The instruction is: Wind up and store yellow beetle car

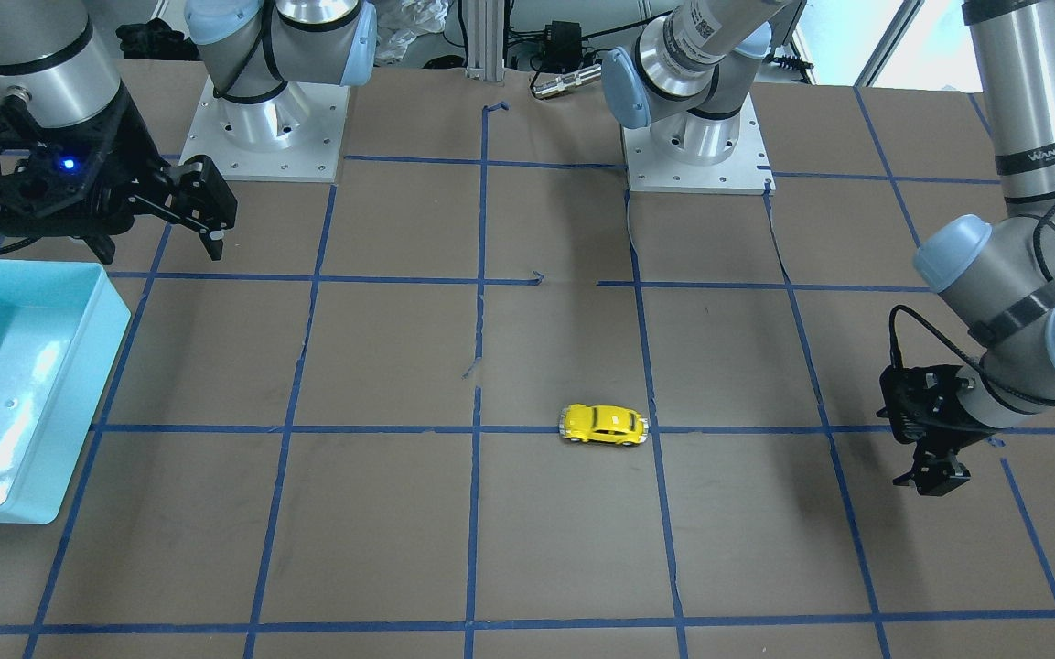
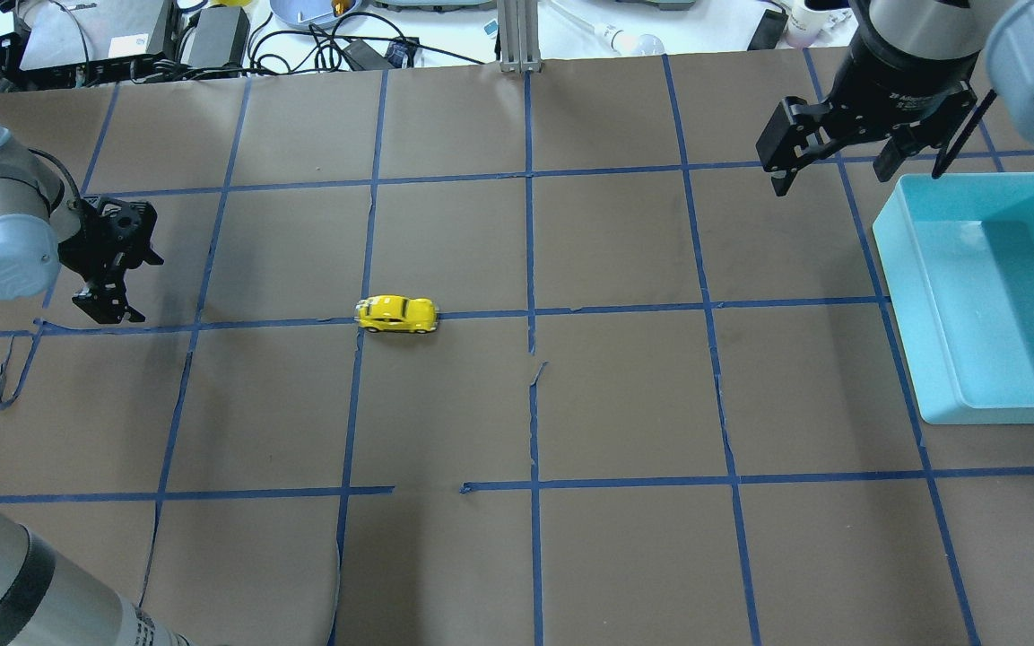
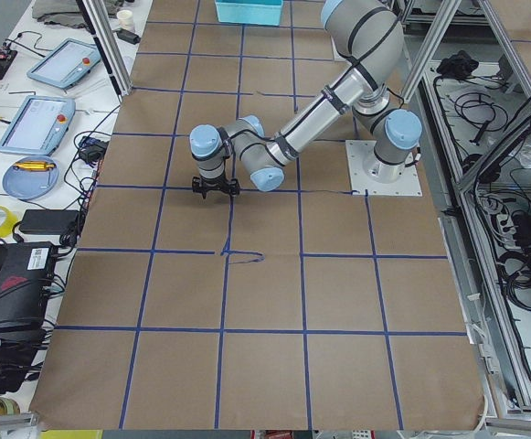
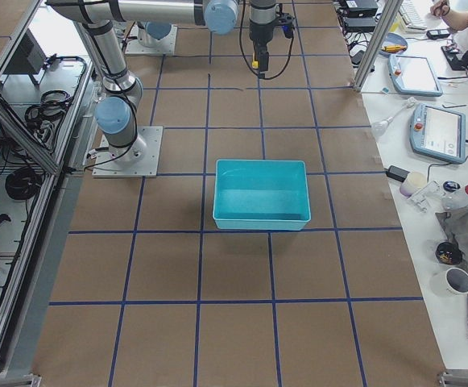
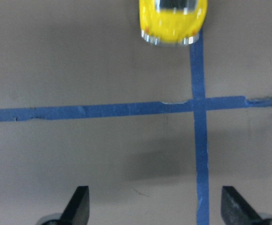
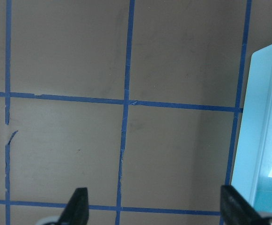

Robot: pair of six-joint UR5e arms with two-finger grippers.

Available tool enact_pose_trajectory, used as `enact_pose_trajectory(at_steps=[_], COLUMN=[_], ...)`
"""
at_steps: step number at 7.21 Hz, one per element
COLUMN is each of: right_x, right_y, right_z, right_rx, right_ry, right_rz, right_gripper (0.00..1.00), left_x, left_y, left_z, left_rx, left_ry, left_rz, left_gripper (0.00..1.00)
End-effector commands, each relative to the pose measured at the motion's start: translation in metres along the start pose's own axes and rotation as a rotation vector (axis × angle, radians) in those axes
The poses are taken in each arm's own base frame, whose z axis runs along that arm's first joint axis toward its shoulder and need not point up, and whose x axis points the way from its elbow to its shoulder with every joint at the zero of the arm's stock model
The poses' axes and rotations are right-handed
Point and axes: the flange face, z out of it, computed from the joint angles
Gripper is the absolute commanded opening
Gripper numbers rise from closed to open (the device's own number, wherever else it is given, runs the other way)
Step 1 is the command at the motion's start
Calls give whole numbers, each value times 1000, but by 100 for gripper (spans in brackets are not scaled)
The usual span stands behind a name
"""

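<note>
The yellow beetle car (image 1: pixel 604 425) stands on its wheels on a blue tape line near the table's middle; it also shows in the overhead view (image 2: pixel 397 314). My left gripper (image 2: pixel 108 305) is open and empty, low over the table, well to the car's side. In the left wrist view the car (image 5: pixel 173 21) lies ahead, apart from the open fingertips (image 5: pixel 79 206). My right gripper (image 2: pixel 830 175) is open and empty, held high next to the teal bin's (image 2: pixel 893 242) far corner. The right wrist view shows open fingertips (image 6: pixel 77 206) over bare paper.
The teal bin (image 1: pixel 79 302) is empty and sits on the table on my right; its rim shows in the right wrist view (image 6: pixel 253 117). The two arm bases (image 1: pixel 262 128) stand at the table's robot side. Brown paper with blue tape lines (image 2: pixel 530 404) covers the table.
</note>
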Motion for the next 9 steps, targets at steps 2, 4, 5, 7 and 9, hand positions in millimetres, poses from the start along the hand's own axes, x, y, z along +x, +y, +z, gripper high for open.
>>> enact_pose_trajectory(at_steps=[2,4,5,7,9], right_x=[-23,-28,-28,-28,-27], right_y=[3,5,5,6,5], right_z=[-1,1,3,4,10], right_rx=[3,-2,-7,-11,-25], right_ry=[1,-11,-10,-10,7], right_rz=[-28,-30,-30,-30,-33], right_gripper=[100,100,100,100,100], left_x=[0,0,0,0,3], left_y=[0,0,0,0,-18], left_z=[0,0,0,-3,-24], left_rx=[0,0,0,-3,0], left_ry=[0,0,0,-4,-1], left_rz=[0,0,0,-6,-209], left_gripper=[100,100,100,100,100])
